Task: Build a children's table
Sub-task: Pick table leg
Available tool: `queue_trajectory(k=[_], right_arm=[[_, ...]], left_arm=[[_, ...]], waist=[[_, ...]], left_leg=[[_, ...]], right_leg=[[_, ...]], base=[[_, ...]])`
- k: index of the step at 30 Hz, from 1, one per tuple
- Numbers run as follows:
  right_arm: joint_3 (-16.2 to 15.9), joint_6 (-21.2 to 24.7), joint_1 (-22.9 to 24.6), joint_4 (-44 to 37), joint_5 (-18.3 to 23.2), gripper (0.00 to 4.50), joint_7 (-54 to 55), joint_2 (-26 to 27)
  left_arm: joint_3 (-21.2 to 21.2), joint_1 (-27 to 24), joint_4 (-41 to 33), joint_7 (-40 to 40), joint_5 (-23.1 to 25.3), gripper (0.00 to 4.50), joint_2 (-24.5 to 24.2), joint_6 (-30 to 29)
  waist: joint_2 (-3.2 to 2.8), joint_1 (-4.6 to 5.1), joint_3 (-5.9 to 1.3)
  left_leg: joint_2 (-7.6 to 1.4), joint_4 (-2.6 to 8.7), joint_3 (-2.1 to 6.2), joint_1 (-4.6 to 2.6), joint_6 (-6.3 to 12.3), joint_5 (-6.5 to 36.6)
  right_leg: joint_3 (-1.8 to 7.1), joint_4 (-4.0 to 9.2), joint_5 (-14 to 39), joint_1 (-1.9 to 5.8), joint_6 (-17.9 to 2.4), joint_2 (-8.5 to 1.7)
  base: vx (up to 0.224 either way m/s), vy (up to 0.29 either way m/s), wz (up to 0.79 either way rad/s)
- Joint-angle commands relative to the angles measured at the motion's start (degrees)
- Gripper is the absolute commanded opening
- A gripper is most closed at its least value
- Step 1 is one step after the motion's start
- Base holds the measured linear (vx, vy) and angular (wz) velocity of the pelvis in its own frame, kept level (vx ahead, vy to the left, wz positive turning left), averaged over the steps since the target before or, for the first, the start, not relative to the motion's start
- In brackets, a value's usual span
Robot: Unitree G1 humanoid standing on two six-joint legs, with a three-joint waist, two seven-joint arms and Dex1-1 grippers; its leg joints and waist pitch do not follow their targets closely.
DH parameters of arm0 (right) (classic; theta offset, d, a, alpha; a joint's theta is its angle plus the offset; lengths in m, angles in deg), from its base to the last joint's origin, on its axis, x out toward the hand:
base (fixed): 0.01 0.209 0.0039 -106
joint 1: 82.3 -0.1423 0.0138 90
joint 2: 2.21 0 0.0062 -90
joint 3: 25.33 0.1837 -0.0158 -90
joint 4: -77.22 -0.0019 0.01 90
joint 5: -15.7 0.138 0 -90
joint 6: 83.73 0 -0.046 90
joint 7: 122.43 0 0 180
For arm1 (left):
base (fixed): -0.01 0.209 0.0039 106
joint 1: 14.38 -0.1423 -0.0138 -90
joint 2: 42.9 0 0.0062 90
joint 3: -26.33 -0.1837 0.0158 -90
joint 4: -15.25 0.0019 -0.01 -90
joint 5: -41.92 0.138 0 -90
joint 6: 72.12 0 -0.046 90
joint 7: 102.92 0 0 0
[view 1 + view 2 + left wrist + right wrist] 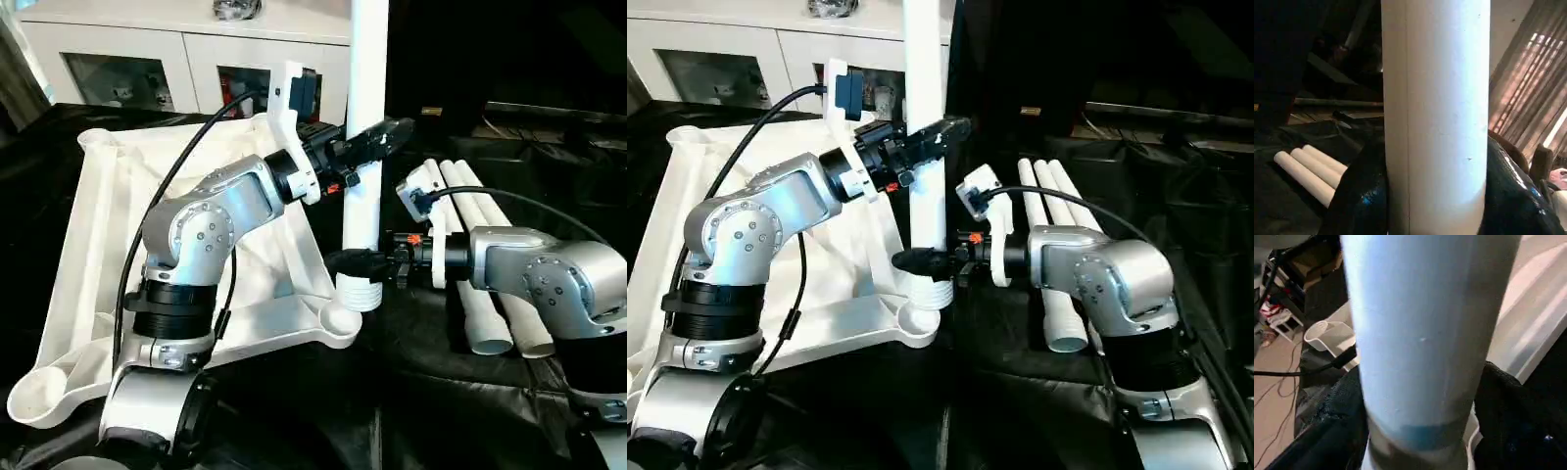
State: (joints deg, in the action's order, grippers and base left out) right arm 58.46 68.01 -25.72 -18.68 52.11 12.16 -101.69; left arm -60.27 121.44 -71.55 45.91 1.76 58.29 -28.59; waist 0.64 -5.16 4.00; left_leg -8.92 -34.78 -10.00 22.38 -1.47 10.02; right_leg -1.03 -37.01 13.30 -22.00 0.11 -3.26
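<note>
Left eye view shows the white leg (pixel 364 147) standing upright between my fingers, its ribbed lower end just above the round corner socket (pixel 343 318) of the upturned table top (pixel 108 245). My left gripper (pixel 377 139) is clenched around the leg higher up, and my right gripper (pixel 355 262) has its fingers open around it low, near the ribbed end. Beyond my right gripper, three more legs (pixel 470 225) lie together on the black cloth (pixel 411 392). Behind the top stands a white cabinet (pixel 186 49).

Upright leg (pixel 364 147) over tabletop (pixel 98 235) corner socket (pixel 342 319), spare legs (pixel 485 264) rightward.
</note>
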Motion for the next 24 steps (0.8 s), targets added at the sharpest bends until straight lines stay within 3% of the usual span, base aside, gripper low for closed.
queue_trajectory(k=[1, 9, 20, 24], right_arm=[[-0.4, -0.7, 0.2, 0.6, -0.1, 3.06, -0.2, -0.4], [-0.6, -0.9, 0.2, 0.7, -0.3, 3.06, -0.5, 0.0], [-0.8, -1.2, 0.4, 0.9, -0.7, 2.08, -0.3, 0.4], [-0.7, -1.5, 0.5, 1.0, -0.8, 1.95, -0.1, 0.6]], left_arm=[[-1.2, 1.6, -2.1, -1.3, -0.8, 1.84, 0.2, -0.7], [-1.6, 1.5, -2.5, -2.1, -1.3, 1.83, 0.1, -1.4], [-1.7, 1.4, -2.5, -2.0, -1.1, 1.83, -0.4, -1.4], [-1.5, 1.4, -2.3, -1.9, -1.0, 1.83, -0.6, -1.1]], waist=[[0.76, -0.17, -4.58], [0.78, -0.17, -4.58], [0.56, -0.17, -4.62], [0.46, -0.17, -4.62]], left_leg=[[-3.40, 3.05, 1.04, -1.08, 1.47, 2.1], [-3.39, 3.04, 1.03, -1.10, 1.39, 2.3], [-3.42, 3.03, 1.08, -1.18, 1.32, 2.4], [-3.40, 3.05, 1.10, -1.16, 0.94, 2.7]], right_leg=[[2.21, 4.00, -3.3, 3.17, -14.8, -4.42], [2.20, 4.01, -2.8, 3.20, -14.7, -4.40], [2.18, 3.95, -3.4, 3.15, -14.9, -4.39], [2.21, 4.00, -3.1, 3.20, -14.8, -4.40]], base=[[0.000, 0.000, 0.00], [0.000, 0.000, 0.00], [0.000, 0.000, 0.00], [0.000, 0.000, 0.00]])
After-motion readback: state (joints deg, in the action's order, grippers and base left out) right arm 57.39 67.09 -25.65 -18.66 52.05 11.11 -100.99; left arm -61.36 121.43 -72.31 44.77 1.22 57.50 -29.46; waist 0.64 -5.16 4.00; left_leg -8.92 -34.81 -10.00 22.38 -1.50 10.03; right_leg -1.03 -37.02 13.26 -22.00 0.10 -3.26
